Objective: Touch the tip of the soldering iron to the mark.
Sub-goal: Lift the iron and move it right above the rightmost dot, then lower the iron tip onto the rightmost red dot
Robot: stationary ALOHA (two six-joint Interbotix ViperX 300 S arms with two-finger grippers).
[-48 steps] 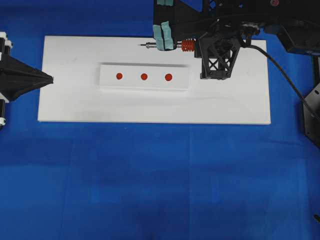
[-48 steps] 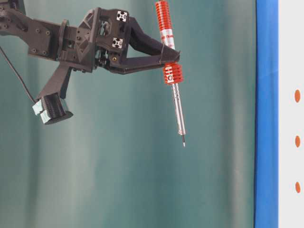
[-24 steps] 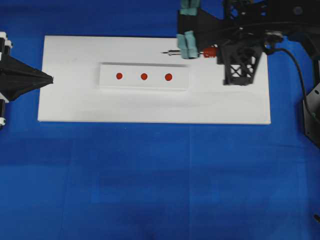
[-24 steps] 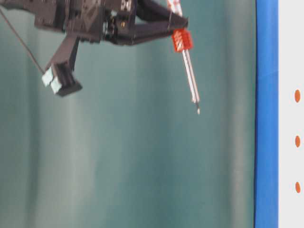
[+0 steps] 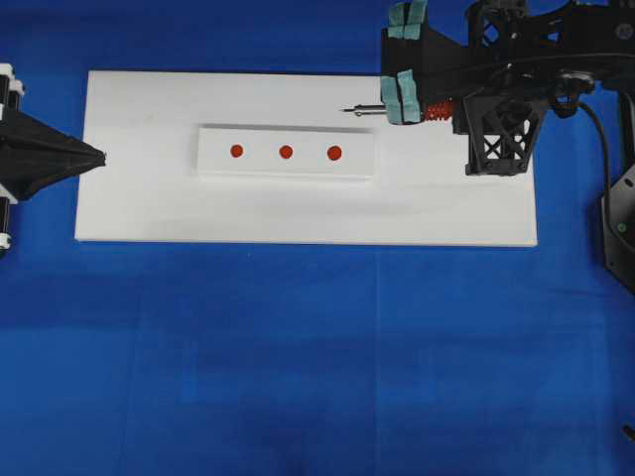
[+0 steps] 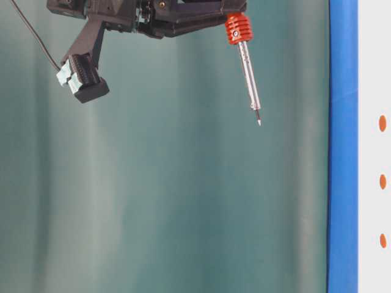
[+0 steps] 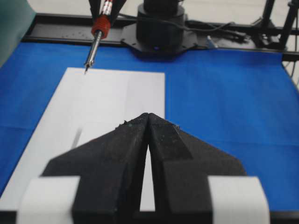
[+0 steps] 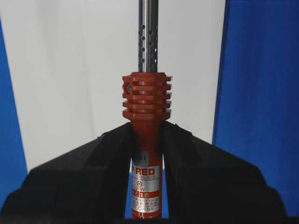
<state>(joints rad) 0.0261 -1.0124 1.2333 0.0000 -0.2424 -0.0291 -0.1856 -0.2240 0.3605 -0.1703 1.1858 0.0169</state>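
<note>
My right gripper (image 8: 147,128) is shut on the red-orange handle of the soldering iron (image 8: 145,107). From above, the iron (image 5: 367,110) lies level over the far side of the white board, and the tip (image 5: 343,111) points left. It hangs in the air just behind and to the right of the white strip (image 5: 213,164), which carries three red marks (image 5: 334,152). The table-level view shows the tip (image 6: 258,122) well clear of the board and its marks (image 6: 382,122). The left gripper (image 5: 99,157) is shut and empty at the board's left edge, with its pointed jaws together (image 7: 148,116).
The white board (image 5: 149,208) lies on a blue cloth (image 5: 298,347). The iron's black cord (image 5: 595,149) trails off to the right. A black stand (image 5: 617,223) sits at the right edge. The right arm's base (image 7: 159,23) is beyond the board's far end.
The right gripper has carried the iron to the right along the board's far side and a little nearer the strip. The left gripper has not moved.
</note>
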